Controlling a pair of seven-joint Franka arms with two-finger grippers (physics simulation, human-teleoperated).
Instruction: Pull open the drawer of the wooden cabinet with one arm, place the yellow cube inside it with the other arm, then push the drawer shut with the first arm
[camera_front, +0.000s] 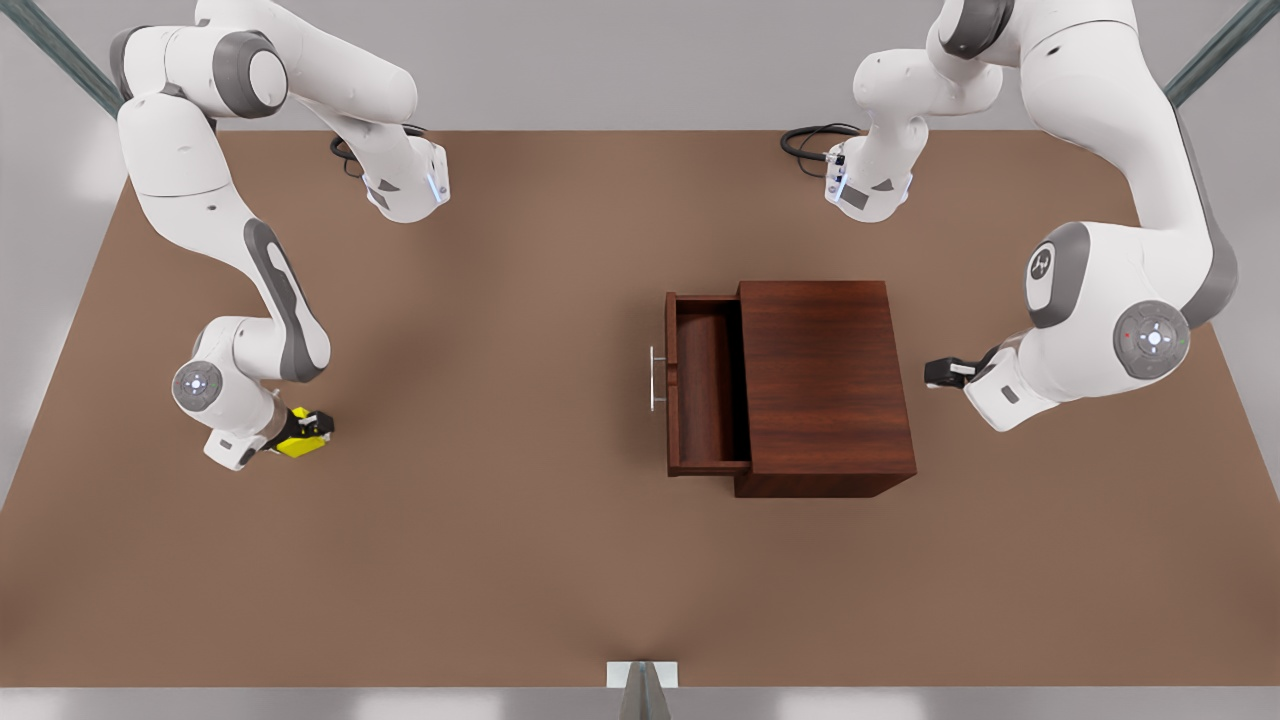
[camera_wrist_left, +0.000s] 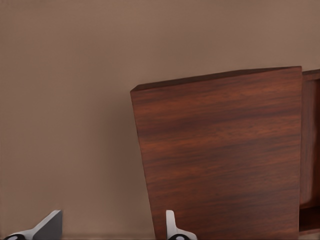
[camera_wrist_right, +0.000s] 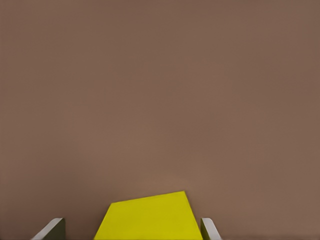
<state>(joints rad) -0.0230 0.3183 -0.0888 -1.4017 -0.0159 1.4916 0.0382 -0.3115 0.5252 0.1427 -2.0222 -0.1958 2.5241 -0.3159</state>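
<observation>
In the front view the drawer (camera_front: 705, 385) stands pulled out of the wooden cabinet (camera_front: 825, 385). The left gripper (camera_front: 935, 373) waits spread behind it. The right wrist view shows the right gripper (camera_wrist_right: 132, 231) straddling the yellow cube (camera_wrist_right: 150, 217), one finger apart from it.

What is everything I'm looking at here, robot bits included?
Table: one, brown, under everything.
Wooden cabinet: one, dark reddish-brown, right of centre in the front view.
Drawer: one, same wood, pulled open, empty, silver handle in front.
Yellow cube: one, bright yellow, far from the cabinet at the front view's left.
Right gripper: black, fingers on either side of the cube.
Left gripper: black, open, beside the cabinet on the side away from the drawer.
Arms: two, white and grey.
</observation>
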